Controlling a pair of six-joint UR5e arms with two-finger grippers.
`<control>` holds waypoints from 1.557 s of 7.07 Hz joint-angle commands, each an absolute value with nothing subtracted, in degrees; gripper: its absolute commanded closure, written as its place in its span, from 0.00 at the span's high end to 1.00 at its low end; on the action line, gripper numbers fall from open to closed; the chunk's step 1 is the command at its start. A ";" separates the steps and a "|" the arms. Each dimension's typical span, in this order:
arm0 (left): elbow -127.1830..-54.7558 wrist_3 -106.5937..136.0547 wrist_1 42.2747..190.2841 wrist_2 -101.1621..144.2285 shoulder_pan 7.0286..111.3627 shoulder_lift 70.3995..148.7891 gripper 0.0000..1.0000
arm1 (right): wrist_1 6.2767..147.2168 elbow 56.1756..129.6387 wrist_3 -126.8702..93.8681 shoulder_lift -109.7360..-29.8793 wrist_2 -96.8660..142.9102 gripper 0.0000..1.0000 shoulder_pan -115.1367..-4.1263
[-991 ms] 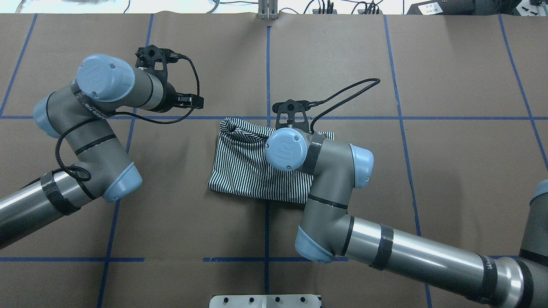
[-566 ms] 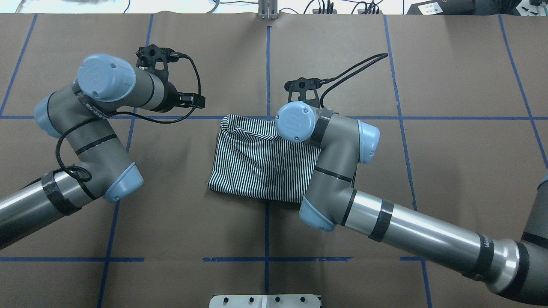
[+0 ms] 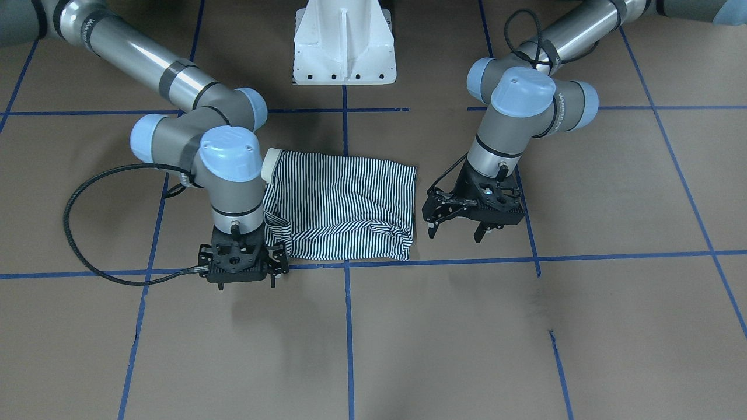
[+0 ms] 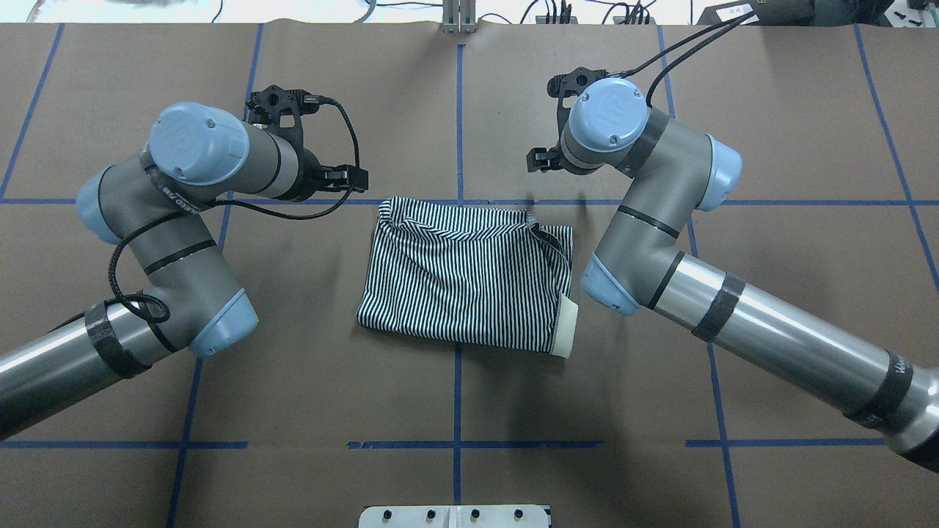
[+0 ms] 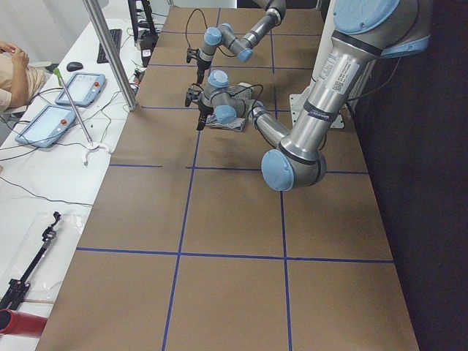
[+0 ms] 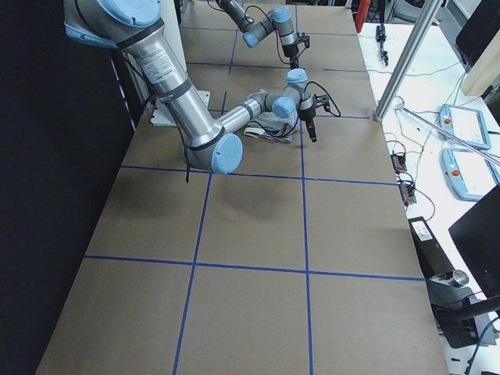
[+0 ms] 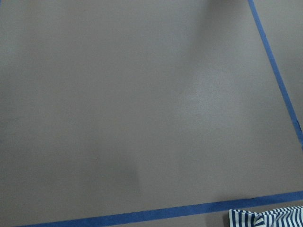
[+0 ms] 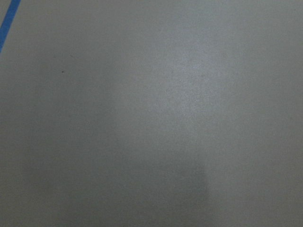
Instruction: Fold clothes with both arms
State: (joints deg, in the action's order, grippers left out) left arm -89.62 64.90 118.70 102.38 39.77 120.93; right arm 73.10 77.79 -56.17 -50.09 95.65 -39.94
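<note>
The striped polo shirt (image 4: 458, 275) lies folded into a rough rectangle at the table's middle, its cream collar (image 4: 565, 328) at the near right corner. It also shows in the front view (image 3: 344, 207), and one corner shows in the left wrist view (image 7: 265, 217). My left gripper (image 3: 455, 234) is open and empty, hovering just left of the shirt's far left corner. My right gripper (image 3: 246, 284) is open and empty, above the table just beyond the shirt's far right corner. In the overhead view the left gripper (image 4: 346, 176) and right gripper (image 4: 539, 159) flank the far edge.
The white pedestal base (image 3: 344, 44) stands at the table's near edge. Blue tape lines (image 4: 458, 110) grid the brown paper table (image 4: 660, 367). A side bench with tablets (image 5: 55, 117) and a seated person runs beyond the far edge.
My right arm has lifted off the shirt and swung to the far right, uncovering it and its collar. My left arm has shifted slightly right. The shirt has stayed in place.
</note>
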 commanded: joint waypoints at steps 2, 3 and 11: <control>-89.56 65.13 118.83 102.39 39.46 121.03 1.00 | 93.23 87.68 -59.84 -46.52 93.53 1.00 -34.74; -89.56 65.13 118.92 102.39 39.38 121.03 1.00 | 96.56 87.89 -60.90 -45.89 89.77 1.00 -31.93; -89.56 64.87 118.92 102.39 39.37 120.76 1.00 | 96.82 86.57 -46.84 -51.50 83.30 1.00 -36.46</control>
